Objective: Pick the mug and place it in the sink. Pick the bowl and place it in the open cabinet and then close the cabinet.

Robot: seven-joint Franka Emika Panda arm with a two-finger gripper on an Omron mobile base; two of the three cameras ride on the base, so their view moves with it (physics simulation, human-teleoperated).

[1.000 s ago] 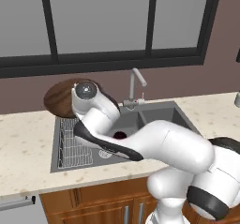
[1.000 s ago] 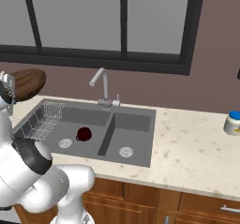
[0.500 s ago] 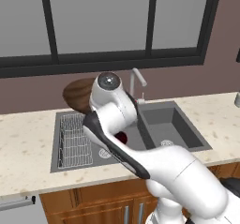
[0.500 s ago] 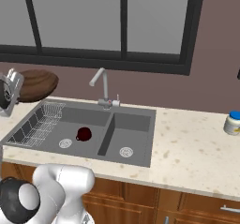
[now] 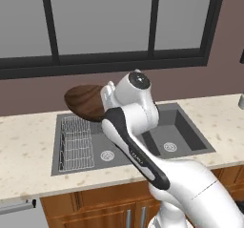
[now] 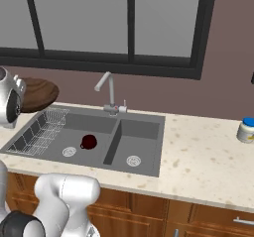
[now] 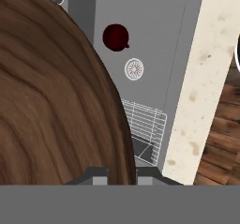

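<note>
The wide brown wood-grain bowl (image 5: 85,102) hangs tilted in the air over the left end of the sink (image 5: 184,123), and my gripper (image 5: 106,98) is shut on its rim. In the hand view the bowl (image 7: 56,101) covers the left half, with its rim pinched in my gripper (image 7: 121,176). The small maroon mug (image 6: 89,142) lies in the sink's left basin, also seen below the bowl as the mug (image 7: 116,36) near a round drain (image 7: 134,69). From the right, the bowl (image 6: 37,94) floats beside the white hand. The cabinet is below the counter.
A wire rack (image 6: 42,131) fills the left end of the sink (image 6: 144,132), and a silver faucet (image 6: 106,88) stands behind the divider. A small jar (image 6: 246,130) sits on the speckled counter (image 6: 208,156) at the far right. Dark-framed windows run along the wall behind.
The arm has swung and straightened up, carrying the bowl a little to the right above the sink's left end. The mug has stayed in the basin.
</note>
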